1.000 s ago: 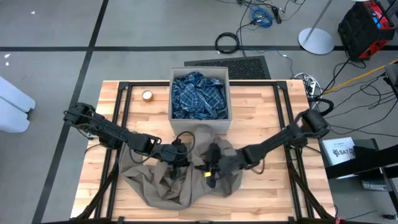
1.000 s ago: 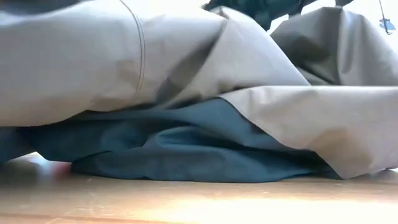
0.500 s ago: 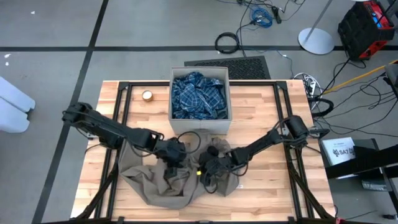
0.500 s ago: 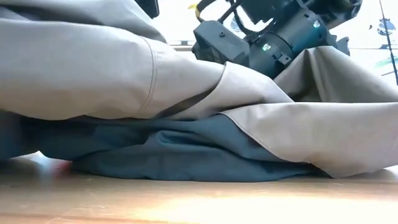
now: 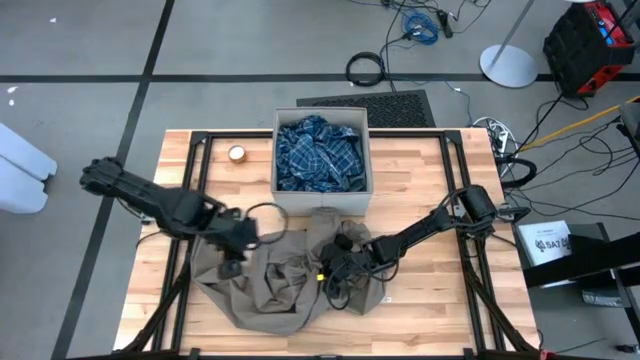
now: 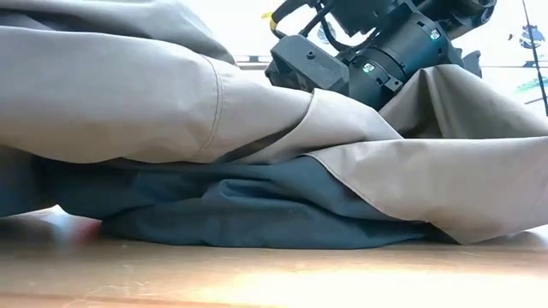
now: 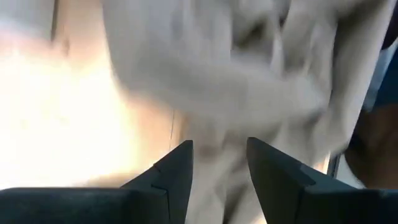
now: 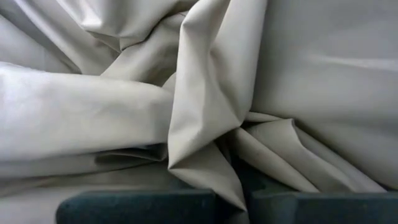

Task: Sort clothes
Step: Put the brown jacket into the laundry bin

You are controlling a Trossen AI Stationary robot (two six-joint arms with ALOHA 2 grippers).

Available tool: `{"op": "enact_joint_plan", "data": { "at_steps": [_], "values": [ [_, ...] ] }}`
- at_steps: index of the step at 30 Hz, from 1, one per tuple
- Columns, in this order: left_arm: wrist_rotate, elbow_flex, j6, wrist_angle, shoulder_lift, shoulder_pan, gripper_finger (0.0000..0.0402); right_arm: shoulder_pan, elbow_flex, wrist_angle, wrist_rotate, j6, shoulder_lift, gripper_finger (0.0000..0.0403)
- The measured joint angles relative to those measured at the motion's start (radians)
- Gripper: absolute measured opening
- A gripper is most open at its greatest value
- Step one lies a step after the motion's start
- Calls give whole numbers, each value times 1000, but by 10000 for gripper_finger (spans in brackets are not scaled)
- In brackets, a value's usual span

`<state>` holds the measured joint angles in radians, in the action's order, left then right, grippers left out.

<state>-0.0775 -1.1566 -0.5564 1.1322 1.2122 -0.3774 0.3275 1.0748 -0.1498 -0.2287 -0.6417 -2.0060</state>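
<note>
Field notes, right arm low over the table (image 5: 420, 300), left arm higher.

The tan garment (image 5: 275, 285) lay crumpled at the six o'clock side of the table, spread from the middle toward seven o'clock. Seen from table height, a dark slate garment (image 6: 257, 210) lay underneath it, showing along the bottom edge of the tan folds (image 6: 128, 103).

My left pincer (image 5: 233, 262) sat at the nine o'clock edge of the tan heap, over the cloth. Its two fingers (image 7: 177, 171) stood apart with a gap between them and nothing caught there; tan fabric (image 7: 236, 74) lay below the tips. Released.

My right pincer (image 5: 335, 275) sat on the three o'clock part of the heap, pressed down among the folds. Its fingers were clenched, and a ridge of tan cloth (image 8: 205, 124) ran down between them, so I took it as pinched on the tan garment.

The blue plaid shirt (image 5: 320, 152) lay bunched inside the beige fabric box (image 5: 277, 150) at twelve o'clock of the heap, the box touching the heap's upper edge. A small roll of tape (image 5: 237, 153) sat on the table just beside the box, at its nine o'clock.
</note>
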Motion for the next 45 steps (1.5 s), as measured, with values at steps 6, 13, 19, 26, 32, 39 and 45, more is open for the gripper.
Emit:
{"op": "enact_joint_plan", "data": {
  "at_steps": [6,13,19,26,32,39,45],
  "values": [
    [30,2,-168,108,-45,-150,160,0,-1,3,23,23,0,0],
    [53,3,-72,148,42,-272,160,0,-2,5,43,25,0,0],
    [72,14,-96,133,121,-315,160,0,-2,5,48,10,-1,0],
    [56,218,-265,34,66,-407,160,1,-3,6,72,2,-2,0],
    [23,421,-371,-234,2,-450,160,1,-3,5,76,-1,-2,0],
    [-41,578,-459,-376,21,-456,160,1,-3,5,78,-1,-2,0],
    [23,598,-511,-404,52,-454,146,0,-3,5,78,-1,-2,0]
  ]
}}
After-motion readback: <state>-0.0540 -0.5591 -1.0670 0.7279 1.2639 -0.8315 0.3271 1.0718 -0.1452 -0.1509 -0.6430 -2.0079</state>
